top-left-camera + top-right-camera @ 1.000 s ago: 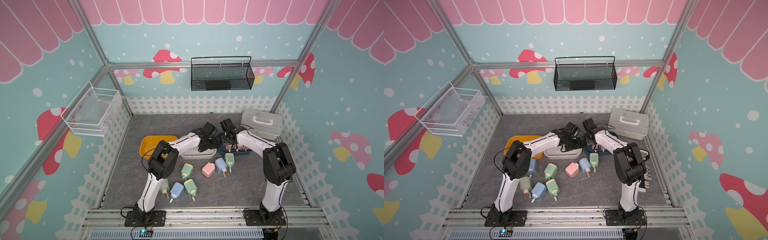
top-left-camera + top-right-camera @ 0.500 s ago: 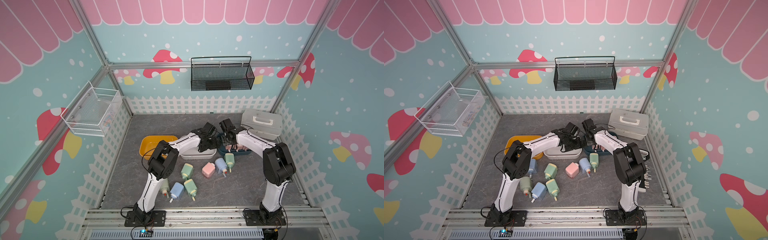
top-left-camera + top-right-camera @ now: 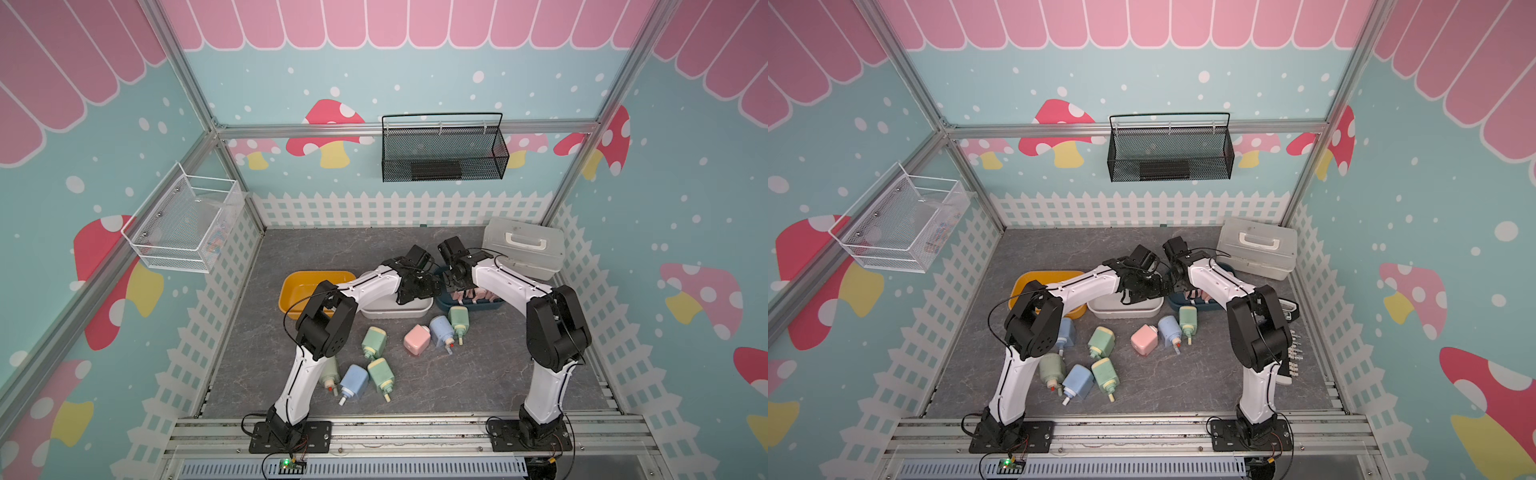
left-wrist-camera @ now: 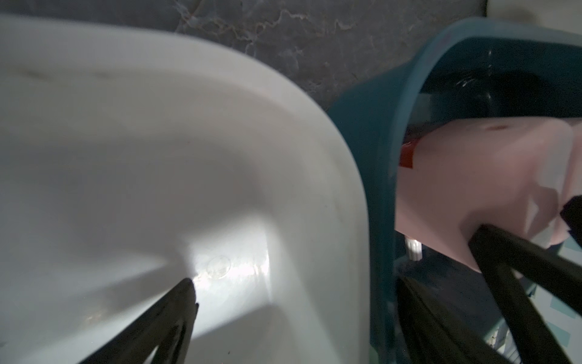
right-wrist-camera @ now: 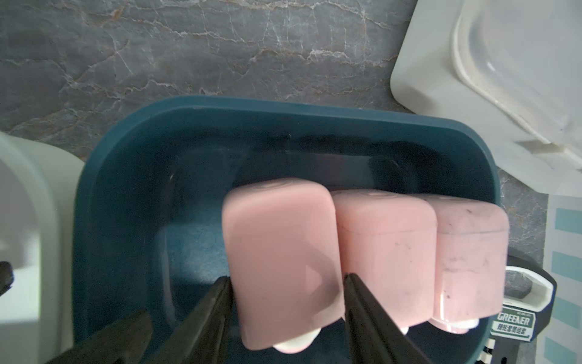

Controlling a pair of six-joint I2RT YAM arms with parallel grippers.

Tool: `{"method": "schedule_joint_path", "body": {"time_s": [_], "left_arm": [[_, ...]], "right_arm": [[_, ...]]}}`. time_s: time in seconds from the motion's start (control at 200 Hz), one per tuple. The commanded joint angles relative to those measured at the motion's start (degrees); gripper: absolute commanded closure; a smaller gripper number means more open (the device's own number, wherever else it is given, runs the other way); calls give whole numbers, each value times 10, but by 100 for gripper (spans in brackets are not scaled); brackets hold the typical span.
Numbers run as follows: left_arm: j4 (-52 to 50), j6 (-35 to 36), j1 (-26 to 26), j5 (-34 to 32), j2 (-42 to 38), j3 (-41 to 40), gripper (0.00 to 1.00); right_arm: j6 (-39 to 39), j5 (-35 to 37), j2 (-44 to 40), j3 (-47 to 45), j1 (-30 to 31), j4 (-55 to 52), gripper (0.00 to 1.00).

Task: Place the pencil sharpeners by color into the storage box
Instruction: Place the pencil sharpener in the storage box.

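Nearest the bases, eight sharpeners [image 3: 381, 374] are lying loose on the table [image 3: 469, 386]. They are greens and blues plus one pink, one blue half hidden behind the left arm, with crank stubs mostly pointing toward the bases. Just past them the yellow tray [image 3: 291, 291], white tray [image 3: 395, 312] and teal tray [image 3: 478, 306] are sitting in a row, the first two looking empty where they show. The left gripper [image 4: 333, 255] is hanging with its jaws wide apart and holding nothing, one finger over the white tray and the other over the teal tray. Inside the teal tray three pink sharpeners [image 5: 387, 245] are lining up side by side. The right gripper [image 5: 287, 277] is gripping the end sharpener [image 5: 277, 249] across its two flat flanks near the stub end, the inner finger wedging in beside its neighbour. These are looking like hollow hard-plastic shells: probably light, stiff enough not to give under the jaws, and smooth with rounded corners. They are therefore likely to slip or twist if pinched near an edge. The flat side faces at mid-body are looking like the safest hold; the stub is thin, may turn, and is best left alone. Beyond the teal tray the closed case [image 3: 524, 249] is sitting near it but apart.
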Motion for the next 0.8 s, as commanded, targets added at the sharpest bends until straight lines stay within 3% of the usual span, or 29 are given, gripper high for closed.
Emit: {"method": "schedule_joint_path", "body": {"time_s": [0.0,0.215,0.245,0.29,0.795], "left_arm": [[-4,4,3,-5,2,-6,1],[-3,7,3,-3,1,-6,1],[-4,7,4,-3,2,-5,1],[-3,7,4,-3,2,-4,1],[-4,5,6,-1,4,-7,1]], "right_arm": [[9,-10,2,17,3,-22,40],[-3,4,-10,21,7,-8,31],[-6,7,-9,22,6,-5,12],[-10,13,-4,26,7,-4,2],[-2,122,51,29,6,7,1]]}}
